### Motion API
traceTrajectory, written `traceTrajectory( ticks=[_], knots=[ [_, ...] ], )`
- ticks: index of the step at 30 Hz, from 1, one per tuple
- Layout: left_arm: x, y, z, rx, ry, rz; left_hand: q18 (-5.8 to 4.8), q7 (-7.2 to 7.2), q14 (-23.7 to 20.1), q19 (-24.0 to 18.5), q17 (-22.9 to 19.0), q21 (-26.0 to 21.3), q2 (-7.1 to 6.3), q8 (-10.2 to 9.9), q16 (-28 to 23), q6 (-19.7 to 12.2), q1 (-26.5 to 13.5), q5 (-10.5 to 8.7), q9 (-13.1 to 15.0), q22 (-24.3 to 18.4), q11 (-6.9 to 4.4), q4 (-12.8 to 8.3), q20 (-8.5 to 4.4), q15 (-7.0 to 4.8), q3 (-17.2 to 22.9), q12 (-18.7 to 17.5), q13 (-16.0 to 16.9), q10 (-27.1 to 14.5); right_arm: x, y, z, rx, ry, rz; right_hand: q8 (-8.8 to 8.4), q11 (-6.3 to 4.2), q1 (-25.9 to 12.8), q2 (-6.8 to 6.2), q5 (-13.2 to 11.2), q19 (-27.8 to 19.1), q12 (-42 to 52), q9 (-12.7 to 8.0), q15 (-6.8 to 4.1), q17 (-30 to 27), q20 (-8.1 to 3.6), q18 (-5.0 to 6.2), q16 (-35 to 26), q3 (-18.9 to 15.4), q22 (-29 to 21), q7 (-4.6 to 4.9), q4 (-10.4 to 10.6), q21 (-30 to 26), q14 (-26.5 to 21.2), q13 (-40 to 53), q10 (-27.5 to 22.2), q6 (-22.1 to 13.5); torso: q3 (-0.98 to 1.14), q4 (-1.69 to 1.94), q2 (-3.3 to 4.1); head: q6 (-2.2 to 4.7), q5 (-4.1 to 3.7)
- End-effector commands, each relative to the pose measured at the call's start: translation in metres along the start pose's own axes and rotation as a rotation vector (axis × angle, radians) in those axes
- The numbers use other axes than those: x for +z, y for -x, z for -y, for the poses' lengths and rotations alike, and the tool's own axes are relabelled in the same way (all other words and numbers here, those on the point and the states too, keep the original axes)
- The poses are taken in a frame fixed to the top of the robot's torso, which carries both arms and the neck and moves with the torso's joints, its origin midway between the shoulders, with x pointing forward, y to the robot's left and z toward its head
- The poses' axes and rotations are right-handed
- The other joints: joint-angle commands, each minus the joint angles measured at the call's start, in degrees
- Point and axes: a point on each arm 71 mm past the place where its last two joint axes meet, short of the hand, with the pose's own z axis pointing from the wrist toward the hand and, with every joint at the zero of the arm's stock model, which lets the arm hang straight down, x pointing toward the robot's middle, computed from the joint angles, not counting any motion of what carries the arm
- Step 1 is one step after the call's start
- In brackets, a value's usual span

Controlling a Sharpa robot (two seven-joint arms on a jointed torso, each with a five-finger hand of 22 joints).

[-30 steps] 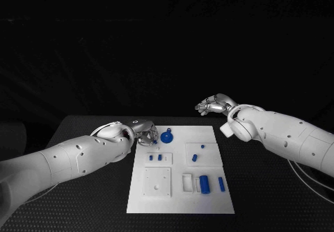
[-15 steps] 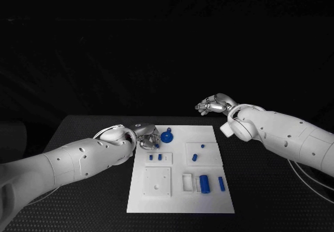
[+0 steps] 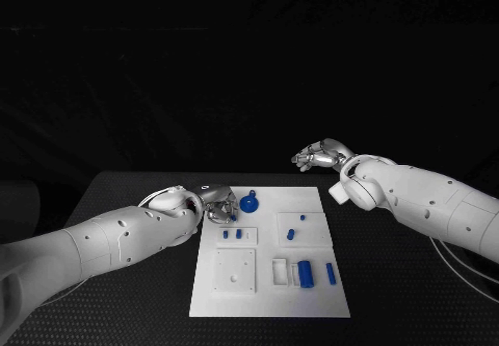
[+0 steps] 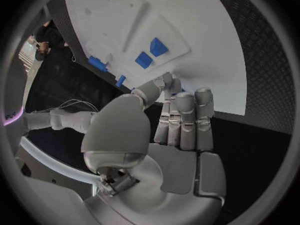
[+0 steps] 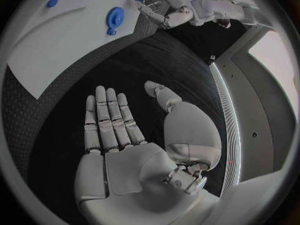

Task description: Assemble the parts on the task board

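**Spotter:** Start on the left. What is your left hand (image 3: 216, 204) doing?

**Operator:** It sits low at the far left corner of the white board (image 3: 268, 303), just beside the round blue part (image 3: 249, 204). From the wrist camera its fingers (image 4: 185, 121) are curled nearly shut, most likely on a small blue piece.

**Spotter:** And the parts?

**Operator:** The rest are on the board: two small blue blocks (image 3: 232, 234) near that hand, two small pieces (image 3: 292, 233) in the middle, and a long blue bar (image 3: 306, 274) with a thinner one (image 3: 331, 273) nearer me.

**Spotter:** Your right hand (image 3: 318, 156)?

**Operator:** Raised beyond the board's far right corner, palm flat, fingers (image 5: 107, 120) straight and close together, holding nothing.

**Spotter:** So which step?

**Operator:** I judge it's the hold on a small piece, before letting go. Next I'd need to place the held blue piece and let go without knocking its neighbours.
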Motion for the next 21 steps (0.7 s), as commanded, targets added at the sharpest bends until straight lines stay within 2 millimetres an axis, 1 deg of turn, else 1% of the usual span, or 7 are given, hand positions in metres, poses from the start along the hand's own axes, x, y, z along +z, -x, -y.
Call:
traceTrajectory(
  ticks=[1,10,21],
  knots=[
    [0.001,-0.001,0.001,0.007,-0.005,-0.013,3.4,0.02,0.3,0.0,-0.1,-0.2,0.51,0.2,0.2,0.4,0.3,0.32,0.0,0.7,-0.16,0.0,-0.51,-0.15,0.3,-0.3,0.1,0.4,0.0,-0.001,-0.001,0.0,0.01,-0.011,0.38,0.15,-0.1,0.45,0.1,0.3,-0.1,-0.1,0.04,0.1,0.25,1.08,-0.2,0.1,0.5,1.25,-0.2,-0.2,0.2,-0.1,0.2,-0.4,-0.01,0.01,0.0,-0.01,-0.02],
    [0.002,-0.002,0.004,0.007,-0.011,-0.016,3.37,0.02,0.3,0.0,-0.1,-0.2,0.49,0.2,0.2,0.4,0.3,0.34,0.0,0.7,-0.15,0.0,-0.53,-0.15,0.4,-0.3,0.1,0.5,0.0,-0.002,-0.001,0.0,0.01,-0.011,0.39,0.15,-0.1,0.45,0.1,0.3,-0.1,-0.1,0.04,0.1,0.25,1.09,-0.2,0.0,0.5,1.25,-0.2,-0.3,0.2,-0.1,0.2,-0.4,-0.01,0.01,0.0,-0.03,-0.06],
    [0.006,-0.013,0.006,0.008,-0.006,-0.032,3.34,0.04,0.3,0.0,-0.1,-0.2,0.51,0.2,0.3,0.4,0.3,0.35,0.0,0.7,-0.14,0.0,-0.55,-0.14,0.4,-0.4,0.1,0.4,0.0,-0.002,-0.002,0.0,0.011,-0.012,0.39,0.15,-0.1,0.46,0.1,0.3,-0.1,-0.1,0.04,0.1,0.26,1.1,-0.3,0.0,0.5,1.26,-0.2,-0.3,0.2,-0.1,0.2,-0.4,0.0,-0.06,0.01,-0.08,-0.16]
  ],
)
